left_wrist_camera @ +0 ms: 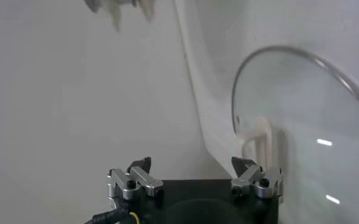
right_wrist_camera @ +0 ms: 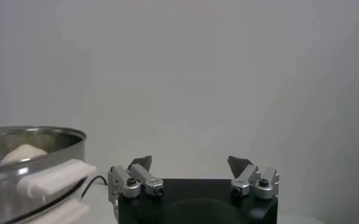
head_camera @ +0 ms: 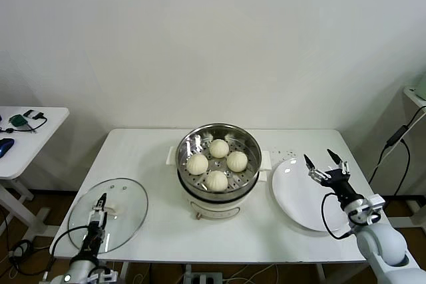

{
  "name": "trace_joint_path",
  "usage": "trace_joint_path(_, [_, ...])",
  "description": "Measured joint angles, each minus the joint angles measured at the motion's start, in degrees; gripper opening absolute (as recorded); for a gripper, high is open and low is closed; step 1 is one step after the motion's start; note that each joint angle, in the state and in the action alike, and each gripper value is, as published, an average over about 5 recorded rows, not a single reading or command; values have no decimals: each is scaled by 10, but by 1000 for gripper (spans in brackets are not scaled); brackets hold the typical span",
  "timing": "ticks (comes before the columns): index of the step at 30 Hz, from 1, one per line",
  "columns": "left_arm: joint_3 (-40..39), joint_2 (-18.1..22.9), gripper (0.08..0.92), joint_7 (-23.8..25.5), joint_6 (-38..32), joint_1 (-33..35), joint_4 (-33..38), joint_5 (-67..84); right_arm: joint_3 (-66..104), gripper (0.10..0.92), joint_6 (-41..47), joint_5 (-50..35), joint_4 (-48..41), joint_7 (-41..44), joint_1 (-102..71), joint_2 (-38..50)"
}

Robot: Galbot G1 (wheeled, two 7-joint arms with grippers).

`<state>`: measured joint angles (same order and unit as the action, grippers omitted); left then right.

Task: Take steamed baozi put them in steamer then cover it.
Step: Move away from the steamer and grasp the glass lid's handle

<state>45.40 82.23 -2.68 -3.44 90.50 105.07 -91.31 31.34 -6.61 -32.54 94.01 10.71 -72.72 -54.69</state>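
Observation:
The steamer (head_camera: 247, 179), a shiny steel pot on a white base, stands at the table's middle with several cream-white baozi (head_camera: 218, 148) on its perforated floor. The glass cover (head_camera: 126, 221) lies flat on the table at the front left, its white handle (head_camera: 112, 209) up. My left gripper (head_camera: 100, 205) is open, well above the cover; the left wrist view shows the cover (left_wrist_camera: 307, 115) and handle (left_wrist_camera: 261, 141) beyond the gripper (left_wrist_camera: 191, 165). My right gripper (head_camera: 326, 161) is open and empty above the white plate (head_camera: 299, 197). The right wrist view shows the gripper (right_wrist_camera: 190, 163), the steamer (right_wrist_camera: 36, 143) and one baozi (right_wrist_camera: 22, 153).
The empty flat white plate lies right of the steamer. A small side table (head_camera: 30, 134) with gadgets stands at the far left. A cable (head_camera: 399, 134) hangs by a shelf at the right edge. The table's front edge is close to the cover.

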Motion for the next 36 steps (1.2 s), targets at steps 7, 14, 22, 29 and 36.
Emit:
trace_joint_path(7, [10, -14, 823, -15, -8, -37, -58, -17, 12, 823, 0, 5, -5, 4, -7, -1])
trace_joint_path(14, [10, -27, 823, -33, -16, -72, -106, -17, 18, 823, -1, 12, -10, 7, -11, -4])
trace_joint_path(22, [8, -40, 823, -54, -24, -110, -151, -7, 21, 823, -3, 19, -14, 9, -12, -8])
trace_joint_path(29, [3, -45, 823, -63, -32, -133, -181, 5, 21, 823, -4, 29, -19, 12, -10, -13])
trace_joint_path(36, [0, -46, 740, -67, -48, -147, -199, 19, 20, 823, -6, 39, -23, 12, -8, -19])
